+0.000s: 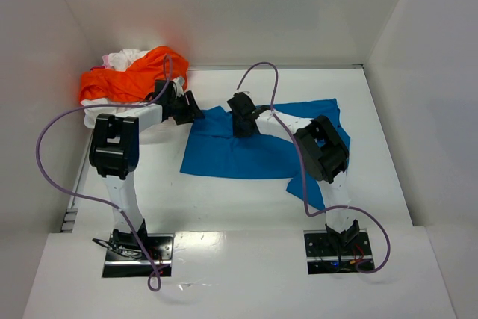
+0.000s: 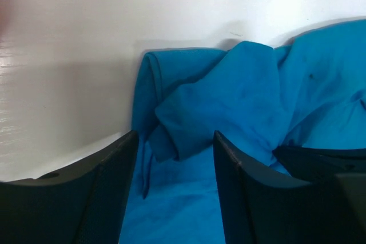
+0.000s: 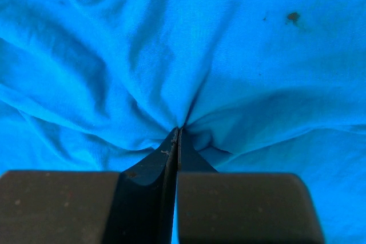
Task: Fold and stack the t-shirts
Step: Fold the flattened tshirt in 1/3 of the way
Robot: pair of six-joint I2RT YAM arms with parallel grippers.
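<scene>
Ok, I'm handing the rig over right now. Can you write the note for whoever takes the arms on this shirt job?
Left pincer: open, low over a rumpled fold at the left edge of the blue shirt, gripping nothing.
Right pincer: shut on a pinch of the blue shirt, towards its far edge.
Things: blue shirt spread but creased in the middle of the table; orange shirt and white shirt heaped in the far left corner.
Done: nothing folded or stacked.
Left: fold the blue shirt, then the heaped ones, then stack.
</scene>
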